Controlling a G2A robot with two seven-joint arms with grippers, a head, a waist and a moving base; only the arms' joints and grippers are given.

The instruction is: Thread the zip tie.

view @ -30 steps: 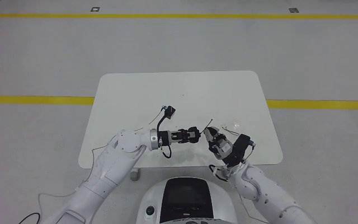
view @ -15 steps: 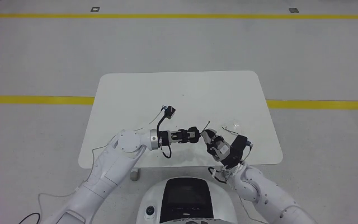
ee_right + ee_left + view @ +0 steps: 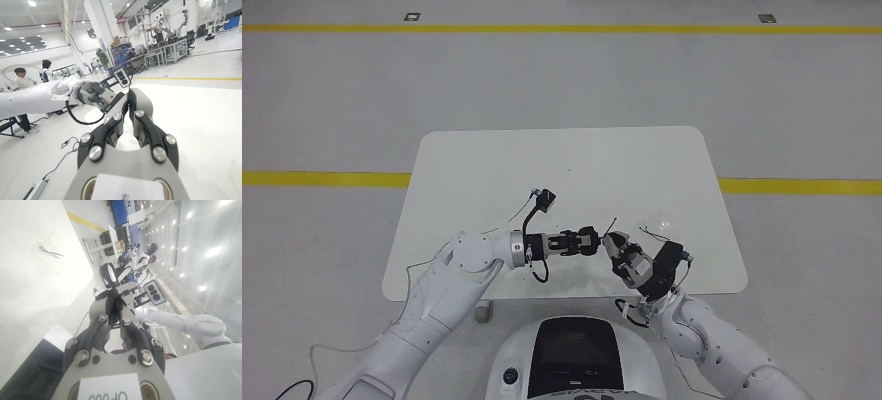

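Tie (image 3: 130,83): aloft over near edge of table (image 3: 572,170), tail pinched in closed right gripper (image 3: 129,102), other end seemingly clamped in closed left gripper (image 3: 114,306) (tips nearly touching). Risks: thin tail bending past the head's slot; slipping from the grip under any sideways push.

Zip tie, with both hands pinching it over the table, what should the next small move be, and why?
Probably ease the right hand a little toward the left hand, feeding the tail in. Both hands are shut on the zip tie, tips almost touching above the table, and a thin free end sticks out past the right hand.
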